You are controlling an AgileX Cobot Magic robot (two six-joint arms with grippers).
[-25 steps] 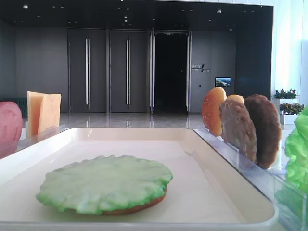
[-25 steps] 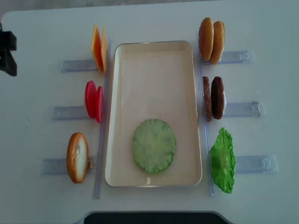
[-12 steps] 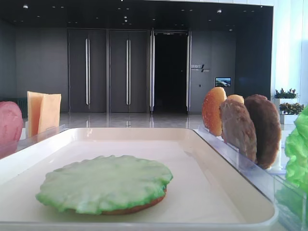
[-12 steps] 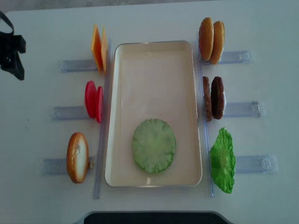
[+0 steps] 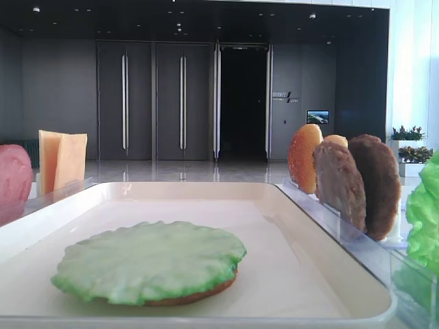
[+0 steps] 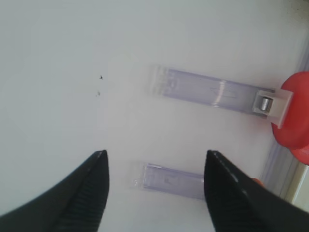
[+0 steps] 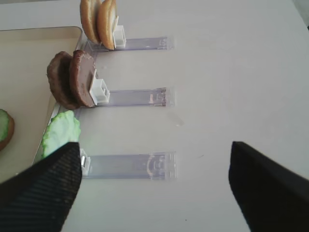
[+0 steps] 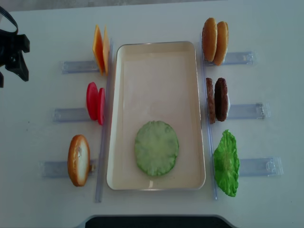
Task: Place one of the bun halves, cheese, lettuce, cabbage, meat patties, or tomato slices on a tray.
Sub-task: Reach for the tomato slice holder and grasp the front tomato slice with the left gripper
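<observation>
The cream tray (image 8: 156,71) lies in the middle of the table and holds a green cabbage disc (image 8: 156,147) resting on a bun. To its left stand cheese (image 8: 99,49), tomato slices (image 8: 96,102) and one bun half (image 8: 78,159). On its right are two bun halves (image 8: 214,41), meat patties (image 8: 217,99) and lettuce (image 8: 226,163). My left gripper (image 8: 13,71) hangs open at the far left edge, apart from everything. In its wrist view the tomato slices (image 6: 297,106) show at the right. My right gripper (image 7: 154,188) is open over bare table beside the lettuce (image 7: 60,133).
Clear plastic holders (image 8: 71,114) stick out from each food item on both sides of the tray. One holder (image 7: 130,166) lies just ahead of my right gripper, and two more (image 6: 212,92) lie ahead of my left gripper. White tabletop surrounds everything.
My left gripper has come a little further into the overhead view from the left edge. The food and the tray have not moved.
</observation>
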